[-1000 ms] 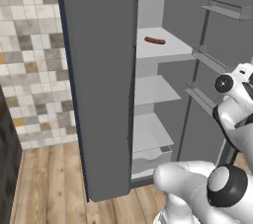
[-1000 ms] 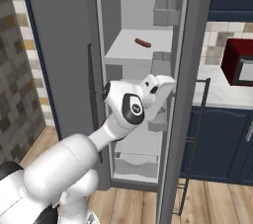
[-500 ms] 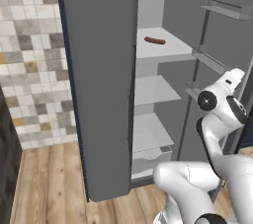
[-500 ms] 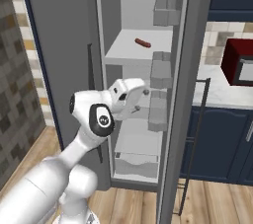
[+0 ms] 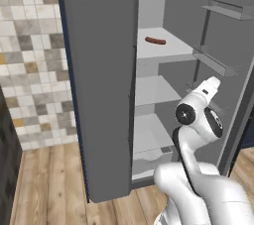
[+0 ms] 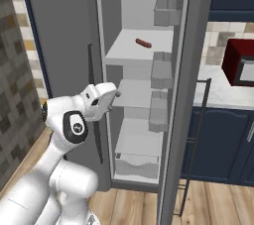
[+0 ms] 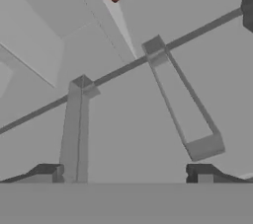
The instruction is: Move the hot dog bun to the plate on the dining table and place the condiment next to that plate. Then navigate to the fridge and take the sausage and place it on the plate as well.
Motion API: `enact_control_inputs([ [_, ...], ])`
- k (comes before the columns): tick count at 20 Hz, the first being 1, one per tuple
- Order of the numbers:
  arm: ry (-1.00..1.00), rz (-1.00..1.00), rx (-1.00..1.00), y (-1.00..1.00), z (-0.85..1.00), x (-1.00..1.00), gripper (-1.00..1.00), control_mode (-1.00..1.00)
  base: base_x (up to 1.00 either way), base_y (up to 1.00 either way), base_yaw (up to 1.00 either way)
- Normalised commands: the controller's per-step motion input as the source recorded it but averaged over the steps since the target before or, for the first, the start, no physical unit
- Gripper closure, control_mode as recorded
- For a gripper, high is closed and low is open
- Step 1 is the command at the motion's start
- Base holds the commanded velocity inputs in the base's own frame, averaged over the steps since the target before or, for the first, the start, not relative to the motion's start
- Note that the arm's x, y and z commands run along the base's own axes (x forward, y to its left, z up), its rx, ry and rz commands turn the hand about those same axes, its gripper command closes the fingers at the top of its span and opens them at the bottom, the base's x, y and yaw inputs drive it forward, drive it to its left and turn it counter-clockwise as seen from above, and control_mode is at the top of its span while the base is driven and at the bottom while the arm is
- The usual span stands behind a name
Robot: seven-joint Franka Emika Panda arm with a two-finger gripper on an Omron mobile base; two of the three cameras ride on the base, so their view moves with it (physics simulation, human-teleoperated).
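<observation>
The fridge (image 6: 144, 95) stands open, its door (image 6: 181, 120) swung aside so the shelves can be reached. The gripper (image 7: 126, 171), jaws spread wide and empty, points at the inside of the open door, probably lining up a reach. The sausage (image 5: 155, 40), small, reddish-brown, lies alone on the upper shelf (image 5: 163, 50), at about twelve o'clock in the hand view.

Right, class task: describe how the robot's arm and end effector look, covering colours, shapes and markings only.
The arm is glossy white with rounded, bulbous segments. Its joints carry dark round caps with a small pale mark at the centre. The end effector has two small, dark, blocky finger tips. No cables show.
</observation>
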Motion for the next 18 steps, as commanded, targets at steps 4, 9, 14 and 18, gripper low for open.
enact_control_inputs([
  [4,-0.04,0.23,0.18,0.94,0.0,-0.21,-1.0,-1.0,0.0,0.0,0.0],
  [9,0.0,0.24,0.38,0.5,0.2,-0.03,-1.0,-1.0,0.0,0.0,0.0],
  [14,0.0,0.22,0.37,0.34,0.06,-0.1,-1.0,-1.0,0.0,0.0,0.0],
  [18,0.0,0.15,0.26,0.29,-0.17,-0.55,-1.0,-1.0,0.0,0.0,0.0],
])
